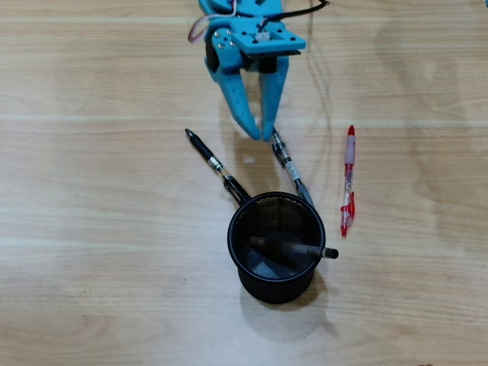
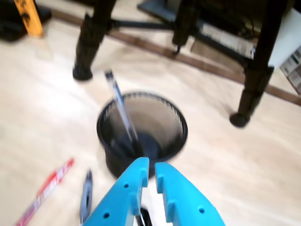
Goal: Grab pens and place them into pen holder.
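Black ink pens lie on the pale wooden table (image 1: 91, 229). Going left to right in the overhead view, the first black pen (image 1: 216, 165) lies diagonally, its lower end touching or just beside the pen holder's rim. The blue gripper (image 1: 263, 136) reaches down from the top edge, its tips just over the upper end of a second black pen (image 1: 288, 164), which also runs down toward the holder. The black mesh pen holder (image 1: 263, 286) stands below both, with a third black pen (image 1: 293, 248) already inside, its end poking over the right side of the rim. Farthest right, the red pen (image 1: 348, 179) lies alone, clear of the cup.

The jaws stand nearly closed, a narrow slit between them in the wrist view, and nothing can be seen held.

The risk is judged to be in the grasp: the fingers sit at the very end of the second pen, so closing there could tip or swing it, and its far end rests against the holder, which could be nudged. The arm is stretched forward and low, with the gripper pointed down at the table.
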